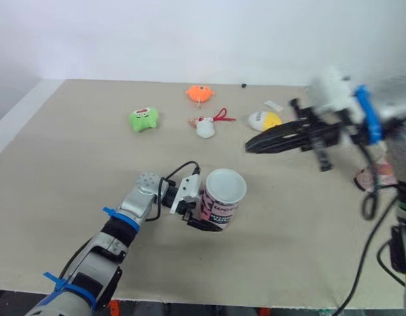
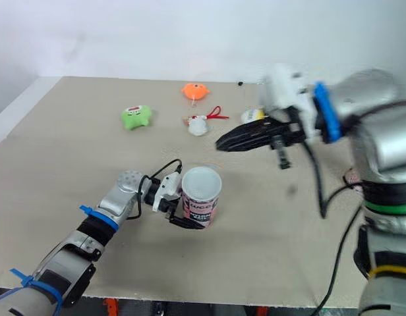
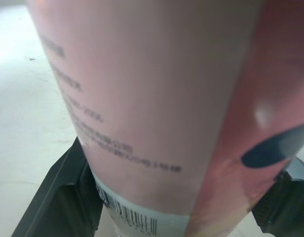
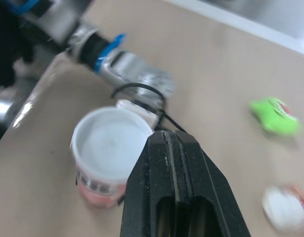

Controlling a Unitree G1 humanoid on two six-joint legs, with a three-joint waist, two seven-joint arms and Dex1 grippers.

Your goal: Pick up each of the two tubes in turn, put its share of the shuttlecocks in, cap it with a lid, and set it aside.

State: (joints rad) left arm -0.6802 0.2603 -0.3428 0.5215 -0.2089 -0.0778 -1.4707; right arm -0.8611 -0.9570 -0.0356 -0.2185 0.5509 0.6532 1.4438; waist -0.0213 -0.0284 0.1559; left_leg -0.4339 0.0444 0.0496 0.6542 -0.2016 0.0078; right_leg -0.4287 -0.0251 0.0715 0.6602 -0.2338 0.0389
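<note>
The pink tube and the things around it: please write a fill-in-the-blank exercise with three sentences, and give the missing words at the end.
1. The pink cylindrical tube has a ____ top.
2. The left gripper has its jaws clamped on the tube, while the right gripper, jaws together, holds ____.
3. On the beige table, the green plush toy lies to the robot's ____ of the orange plush toy.

Missing words: white; nothing; left.
</note>
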